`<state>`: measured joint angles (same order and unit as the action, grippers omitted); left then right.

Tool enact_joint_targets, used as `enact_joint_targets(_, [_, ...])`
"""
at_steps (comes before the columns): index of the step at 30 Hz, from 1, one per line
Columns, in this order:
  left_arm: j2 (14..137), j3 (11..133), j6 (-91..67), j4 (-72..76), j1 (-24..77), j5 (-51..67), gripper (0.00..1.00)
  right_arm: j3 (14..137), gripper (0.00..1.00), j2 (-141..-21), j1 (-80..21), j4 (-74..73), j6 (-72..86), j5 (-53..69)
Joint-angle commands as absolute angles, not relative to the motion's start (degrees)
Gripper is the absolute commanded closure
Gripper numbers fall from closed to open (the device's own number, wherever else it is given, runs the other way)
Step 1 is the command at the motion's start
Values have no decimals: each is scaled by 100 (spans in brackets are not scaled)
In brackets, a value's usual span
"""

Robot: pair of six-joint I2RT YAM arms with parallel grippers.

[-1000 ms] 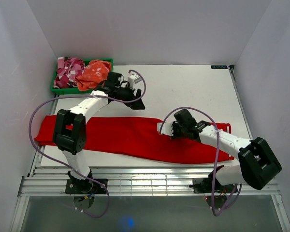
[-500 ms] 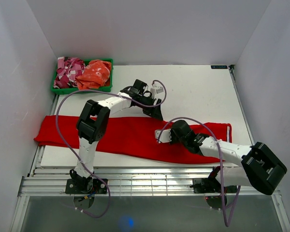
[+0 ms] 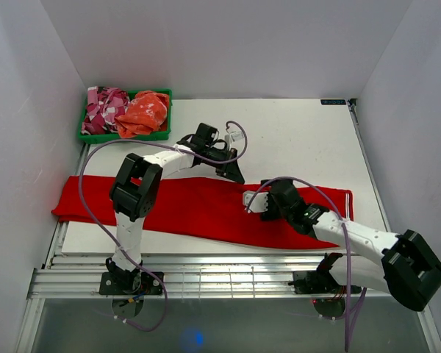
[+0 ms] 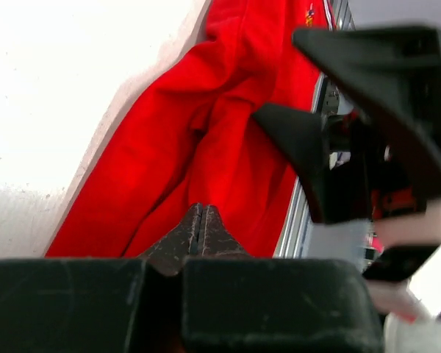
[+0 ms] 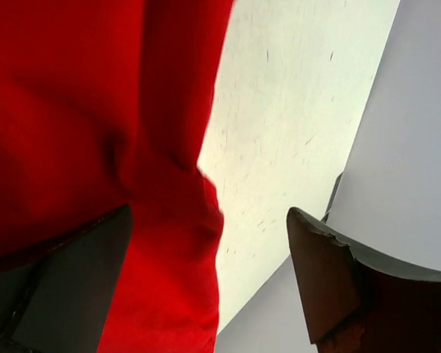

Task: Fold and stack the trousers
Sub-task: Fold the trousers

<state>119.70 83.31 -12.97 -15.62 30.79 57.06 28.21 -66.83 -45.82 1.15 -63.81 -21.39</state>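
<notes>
The red trousers [image 3: 184,206] lie spread nearly the table's width, legs pointing left. My left gripper [image 3: 235,175] sits at their far edge near the middle. In the left wrist view its fingertips [image 4: 201,218] are pressed together on the red cloth [image 4: 206,95], and creases run to them. My right gripper [image 3: 253,202] hovers over the trousers just right of centre. In the right wrist view it [image 5: 206,279] stands wide open. One finger [image 5: 59,287] is over the red cloth [image 5: 59,110], the other over bare table.
A green bin [image 3: 88,136] at the back left holds a pink-and-white patterned garment [image 3: 103,107] and an orange one [image 3: 143,110]. White tabletop [image 3: 294,132] stretches behind the trousers. Metal rails [image 3: 228,276] run along the near edge. Walls close in on three sides.
My left gripper swung right to the trousers' far edge and has shut there. My right gripper was shut and now stands open, shifted slightly right.
</notes>
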Motion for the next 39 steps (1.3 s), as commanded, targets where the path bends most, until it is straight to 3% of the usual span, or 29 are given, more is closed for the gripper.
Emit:
enact_joint_targets(1, [11084,8236,-907,-1239,3032,5767,100,3005,10,-6162,-3992,-821,-6021,-1926])
enact_joint_targets(5, [10680,7806,-20,-1336,3041,5380,100,3778,10,-5994,-2701,-2350,-5836,-226])
enact_joint_targets(9, [10187,7252,921,-1204,3138,4748,100,4726,10,-6615,-1392,-3443,-5793,1053])
enact_joint_targets(12, [9932,6909,1518,-1160,3260,4440,100,5667,9,-7457,-907,-4416,-5765,1940])
enact_joint_targets(16, [9721,6610,2187,-1151,3506,3992,100,6529,0,-8506,-835,-5737,-6186,2706])
enact_joint_targets(21, [9370,6023,3075,-1046,3945,3359,100,6750,15,-9376,-835,-6328,-6539,2927])
enact_joint_targets(26, [9316,5503,3664,-985,4271,2788,100,6399,30,-9668,-835,-6058,-6662,2296])
enact_joint_targets(29, [9386,5239,3822,-871,4464,2576,100,6205,52,-9624,-835,-5766,-6645,2014])
enact_joint_targets(30, [9413,5177,3823,-801,4526,2340,100,6188,64,-9589,-835,-5740,-6627,1978])
enact_joint_targets(33, [9588,5098,3771,-703,4605,2119,100,6161,82,-9414,-826,-5608,-6574,1811])
enact_joint_targets(36, [9712,5133,3744,-677,4605,2004,100,6012,92,-9125,-835,-5258,-6495,1583])
enact_joint_targets(39, [9528,5255,3630,-720,4606,2030,100,5670,92,-8712,-896,-4687,-6434,1293])
